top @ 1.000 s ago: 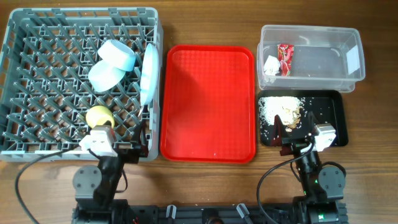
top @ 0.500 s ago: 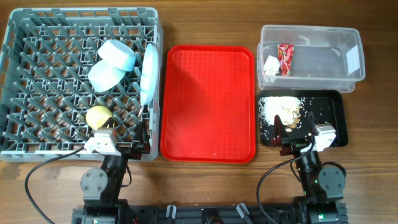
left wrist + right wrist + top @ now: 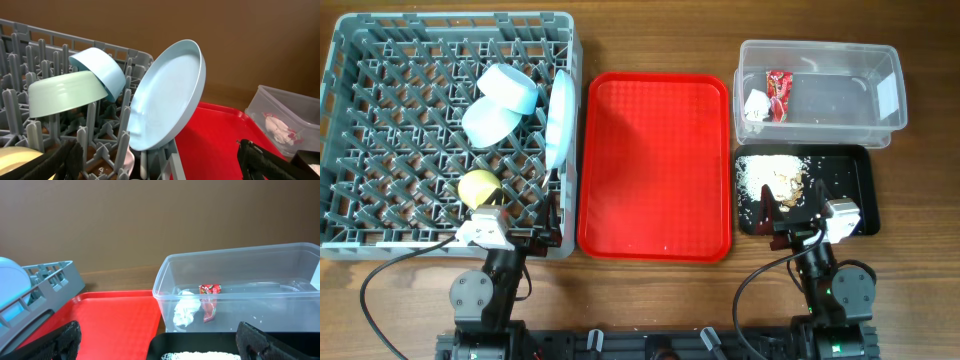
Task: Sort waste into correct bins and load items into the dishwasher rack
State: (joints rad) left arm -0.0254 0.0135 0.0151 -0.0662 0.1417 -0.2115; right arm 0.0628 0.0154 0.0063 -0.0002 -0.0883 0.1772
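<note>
The grey dishwasher rack (image 3: pixel 380 40) fills the left of the table. In it lie two pale bowls (image 3: pixel 510 88) (image 3: pixel 485 122) tipped on the pegs, a pale blue plate (image 3: pixel 558 118) on edge at the rack's right side, and a yellow cup (image 3: pixel 478 187). The clear tub (image 3: pixel 850 62) holds a red wrapper (image 3: pixel 778 92) and a white paper scrap (image 3: pixel 757 104). Beige crumbs (image 3: pixel 770 178) lie in the black tray (image 3: pixel 850 185). My left gripper (image 3: pixel 520 235) (image 3: pixel 162 162) is open at the rack's near right corner, below the plate (image 3: pixel 167 97). My right gripper (image 3: pixel 788 215) (image 3: pixel 160 342) is open over the black tray's near edge.
A large red serving tray (image 3: pixel 655 165) lies between the rack and the two bins, with nothing on it. The clear tub (image 3: pixel 240 260) stands right behind the black tray (image 3: pixel 200 342). Cables trail from both arm bases at the table's front edge.
The left arm shifted slightly a second ago, then held still. The right arm and all objects have not moved.
</note>
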